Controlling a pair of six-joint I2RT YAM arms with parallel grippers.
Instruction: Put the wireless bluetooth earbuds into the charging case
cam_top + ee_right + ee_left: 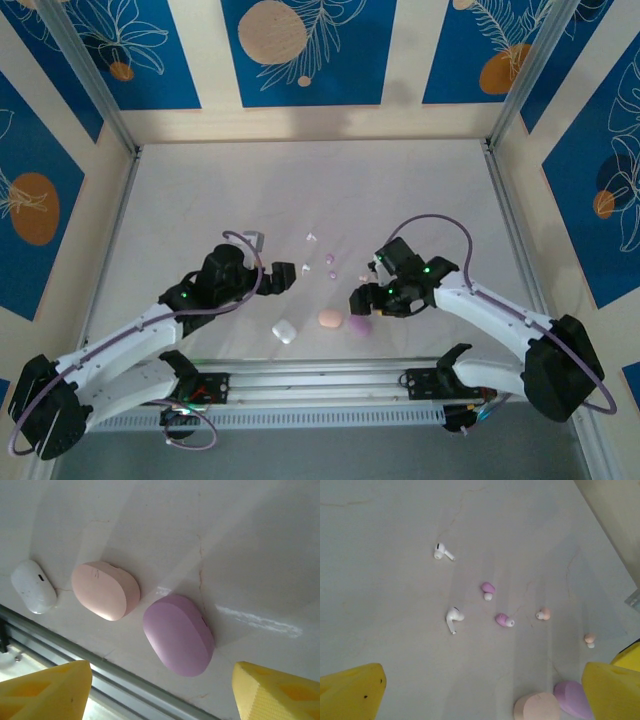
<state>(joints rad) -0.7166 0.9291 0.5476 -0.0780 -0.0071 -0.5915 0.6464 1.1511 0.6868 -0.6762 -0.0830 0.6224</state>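
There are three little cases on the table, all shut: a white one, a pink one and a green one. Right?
Not quite. The third is a lilac-purple case, not green. The right wrist view shows it shut beside the pink case, with the white case further along, all on the table.

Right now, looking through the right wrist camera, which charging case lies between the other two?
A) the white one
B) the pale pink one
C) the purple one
B: the pale pink case sits in the middle of the row, with the white case on one side of it and the purple case on the other.
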